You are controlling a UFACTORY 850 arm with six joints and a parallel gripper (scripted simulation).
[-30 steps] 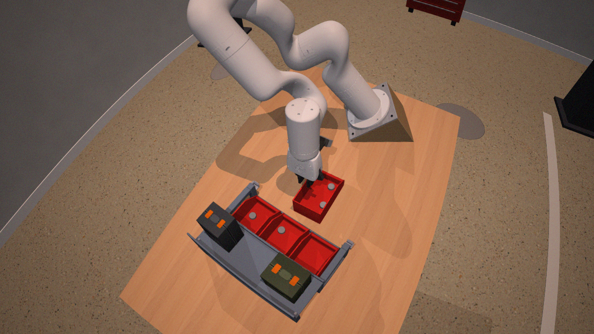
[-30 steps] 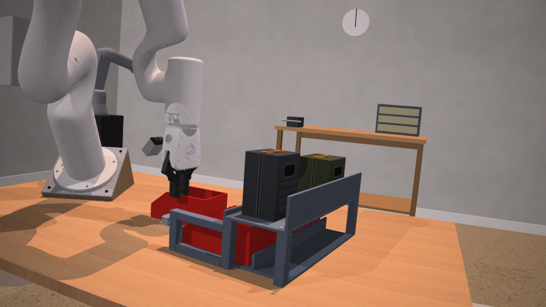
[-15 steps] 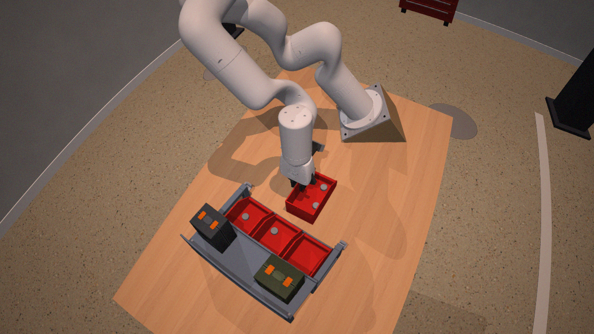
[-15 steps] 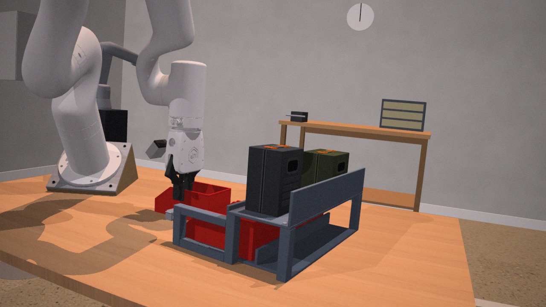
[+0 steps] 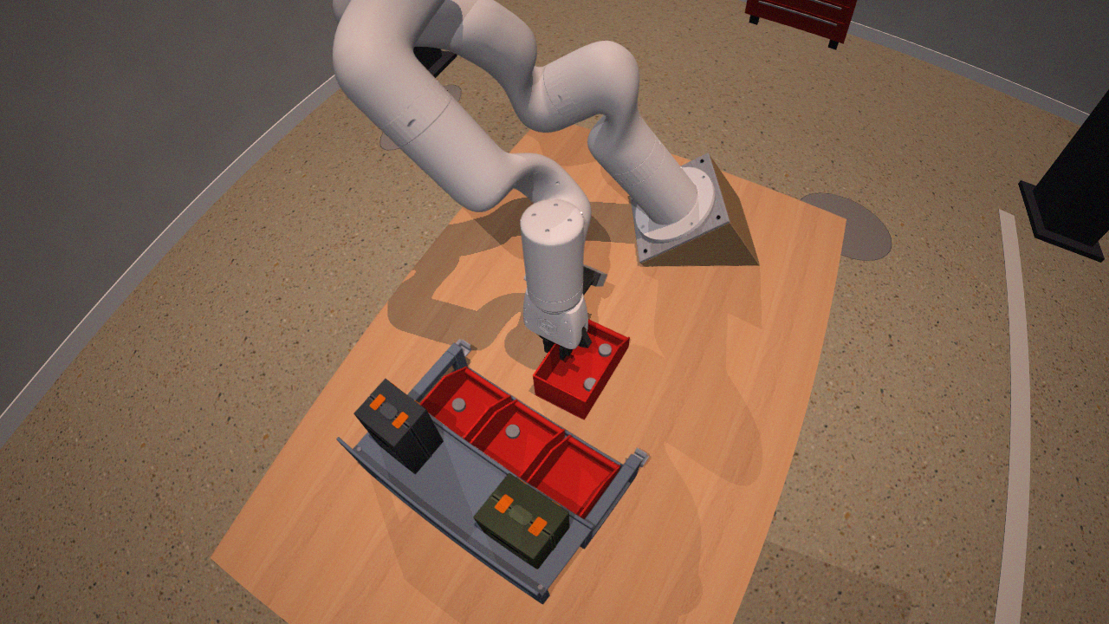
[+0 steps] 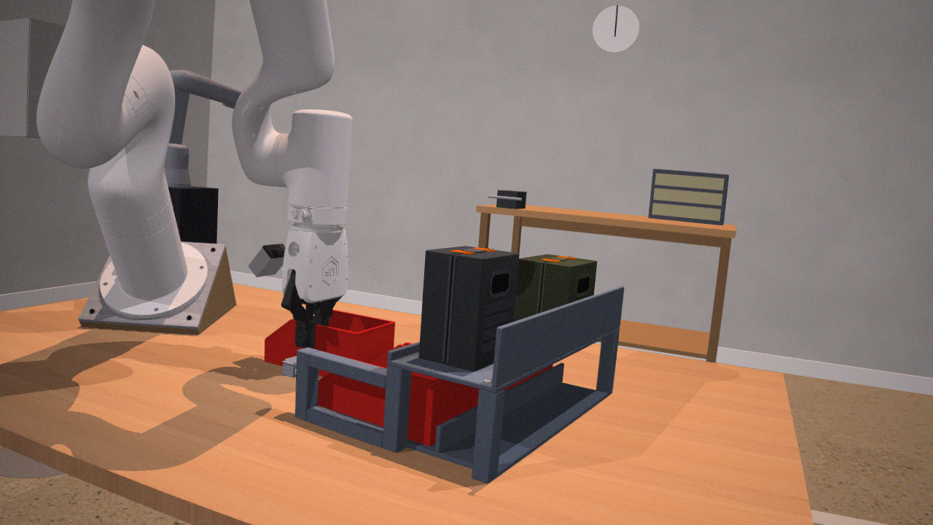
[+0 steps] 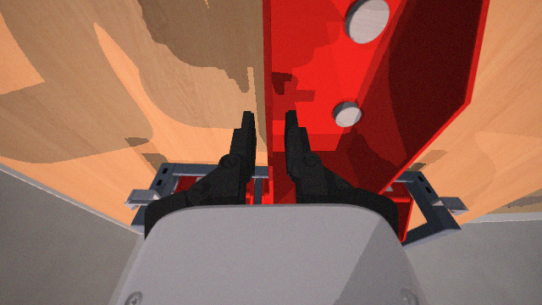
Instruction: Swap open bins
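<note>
Relative to the slate-blue shelf rack (image 5: 457, 478) (image 6: 396, 411), the colours are as follows. Upon it, a tall black box-shaped case (image 5: 395, 426) (image 6: 456, 306) and an olive-green box-shaped case (image 5: 521, 520) (image 6: 560, 281) both bear bright orange latches. Beside it, an open-topped red bin (image 5: 560, 397) (image 6: 358, 343) (image 7: 423, 85) contains light-grey round parts (image 5: 605, 349) (image 7: 367, 21). Beneath it, the orange-tan wooden table top (image 5: 690, 372) (image 6: 684, 424) (image 7: 190, 97) shows fine grain, overlaid by brown shadows.

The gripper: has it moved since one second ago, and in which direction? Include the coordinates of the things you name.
Yes, downward. In the exterior view, against the shelf (image 5: 453, 484) (image 6: 395, 411) (image 7: 432, 203), the fingertips of the gripper (image 5: 556, 351) (image 6: 313, 332) (image 7: 269, 125) show lower now, nearly at the top of its near post.
</note>
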